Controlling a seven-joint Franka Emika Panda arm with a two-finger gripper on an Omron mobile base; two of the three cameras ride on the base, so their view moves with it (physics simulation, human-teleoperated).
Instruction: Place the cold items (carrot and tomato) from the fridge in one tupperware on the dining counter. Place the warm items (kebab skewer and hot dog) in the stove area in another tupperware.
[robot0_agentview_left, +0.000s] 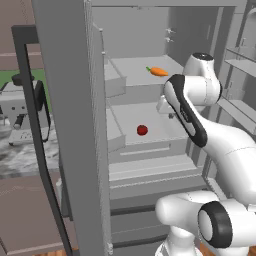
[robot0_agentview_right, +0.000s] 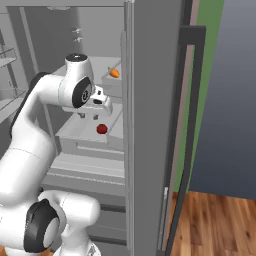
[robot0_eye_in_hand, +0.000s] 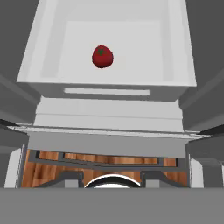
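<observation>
An orange carrot lies on the fridge's upper shelf. One level down, a red tomato sits in a white drawer tray. My gripper hangs just in front of the fridge opening, above the tray's front edge and short of the tomato, below the carrot's shelf. Its fingertips stand apart with nothing between them. The tupperware, kebab skewer and hot dog are out of view.
The open fridge door with its dark handle stands close beside the arm. Door racks are on the other side. A coffee machine sits on the marble counter. Wooden floor lies beyond the door.
</observation>
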